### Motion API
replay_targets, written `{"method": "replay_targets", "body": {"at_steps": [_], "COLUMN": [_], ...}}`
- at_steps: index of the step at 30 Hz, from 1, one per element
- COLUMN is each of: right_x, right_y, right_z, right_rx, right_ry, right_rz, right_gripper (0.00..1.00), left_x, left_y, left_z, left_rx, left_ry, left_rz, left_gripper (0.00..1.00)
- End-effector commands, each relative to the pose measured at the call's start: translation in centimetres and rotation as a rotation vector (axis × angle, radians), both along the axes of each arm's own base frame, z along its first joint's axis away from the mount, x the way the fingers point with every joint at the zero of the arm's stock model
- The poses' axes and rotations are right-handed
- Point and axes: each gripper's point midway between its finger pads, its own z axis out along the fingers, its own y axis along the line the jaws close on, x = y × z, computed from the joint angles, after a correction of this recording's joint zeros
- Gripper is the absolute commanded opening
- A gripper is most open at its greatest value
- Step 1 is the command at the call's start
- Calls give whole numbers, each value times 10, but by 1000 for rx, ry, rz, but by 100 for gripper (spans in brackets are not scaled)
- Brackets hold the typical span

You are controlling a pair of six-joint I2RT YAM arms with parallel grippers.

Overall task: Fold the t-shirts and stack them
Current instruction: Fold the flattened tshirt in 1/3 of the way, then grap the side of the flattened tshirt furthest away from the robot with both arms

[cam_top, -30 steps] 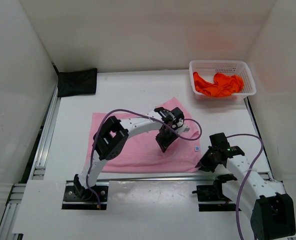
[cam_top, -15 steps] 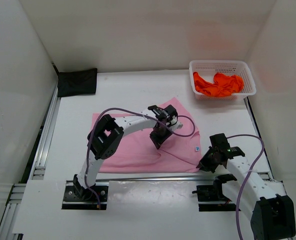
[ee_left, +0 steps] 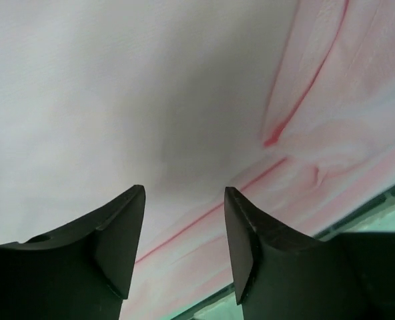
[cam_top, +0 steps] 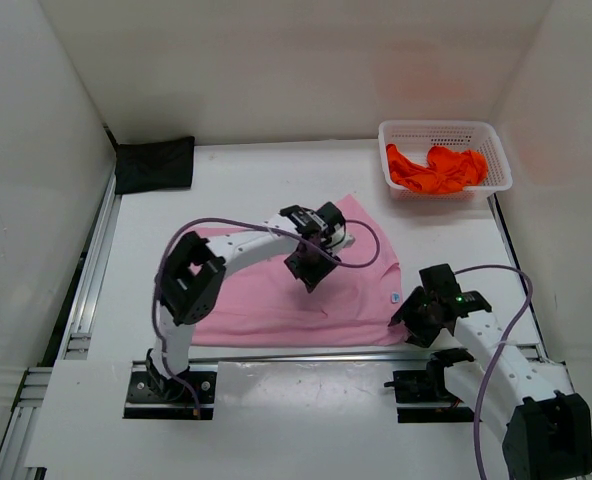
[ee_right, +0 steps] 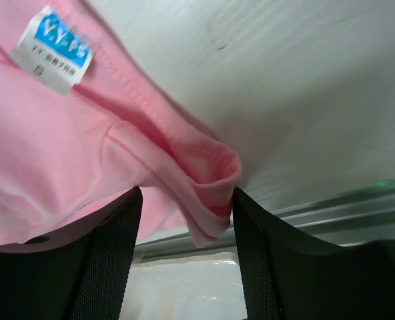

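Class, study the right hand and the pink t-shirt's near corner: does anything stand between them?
Nothing visible does. The open right hand straddles the pink t-shirt at its folded corner, which lies on the table.

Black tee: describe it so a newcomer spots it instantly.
On the white table, look to the far left corner by the back wall. The black t-shirt lies there as a compact folded rectangle. It is the only dark cloth: the pink t-shirt is spread mid-table and the orange-red t-shirt is bunched in the white basket at far right.
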Motion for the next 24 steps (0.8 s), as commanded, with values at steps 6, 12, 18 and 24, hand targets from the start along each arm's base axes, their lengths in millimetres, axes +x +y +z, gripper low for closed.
{"method": "replay_targets", "body": {"at_steps": [6,12,18,24], "right_x": [33,116,244,369], "right_y": [-19,13,79,114], "right_z": [76,141,174,137], "right_rx": [-202,-334,-335,-291], "right_ry": [-173,-318,-366,-380], "right_rz": [9,301,480,388], "right_gripper": [66,70,74,74], "left_x": [90,140,169,194], "left_y": [146,290,333,354], "left_z": [111,112,88,43], "left_rx": [-68,-45,-151,-126], "left_ry": [-343,-413,-320,-245], "left_rz": [420,831,956,1006], "left_gripper": [72,72,74,74]}}
